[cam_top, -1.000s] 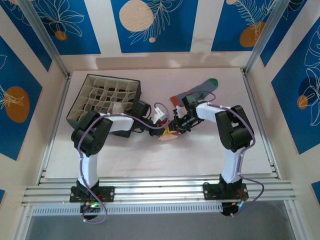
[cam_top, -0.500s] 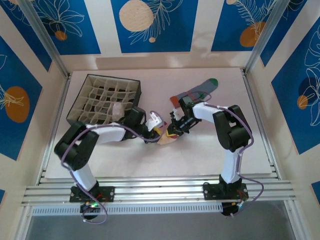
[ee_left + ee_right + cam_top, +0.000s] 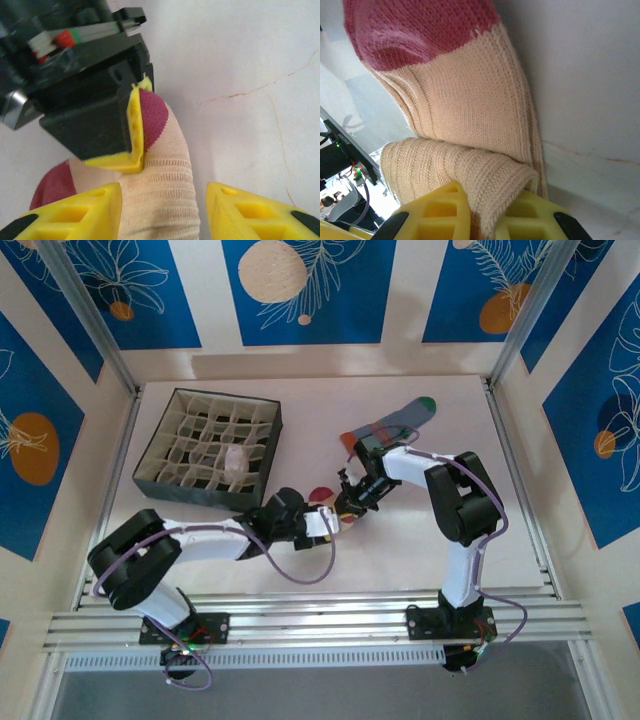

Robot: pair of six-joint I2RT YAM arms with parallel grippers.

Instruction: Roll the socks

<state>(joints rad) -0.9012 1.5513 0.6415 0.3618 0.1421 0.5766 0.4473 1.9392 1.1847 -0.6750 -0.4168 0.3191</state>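
Note:
The peach sock [image 3: 465,105] with a maroon toe lies mid-table, partly folded over on itself. My right gripper [image 3: 485,220] is shut on its folded ribbed edge. In the top view the right gripper [image 3: 347,505] sits just right of the peach sock [image 3: 322,495]. My left gripper [image 3: 165,212] is open, one yellow finger on each side of the peach sock [image 3: 160,190], the right-hand one clearly off the fabric. Seen from above, the left gripper [image 3: 325,522] is near the middle of the table. The grey-blue sock [image 3: 395,420] lies flat behind. A white sock [image 3: 237,457] sits in the organizer.
A dark organizer box [image 3: 160,468] with many small cells stands at the back left. The right gripper's black body and yellow finger [image 3: 134,135] crowd the left wrist view just beyond the peach sock. Frame rails run along the table's sides.
My left gripper has opened and let go of the peach sock, and the left arm has risen a little and stretched out toward the near side. The right gripper kept its grip, shifting slightly left.

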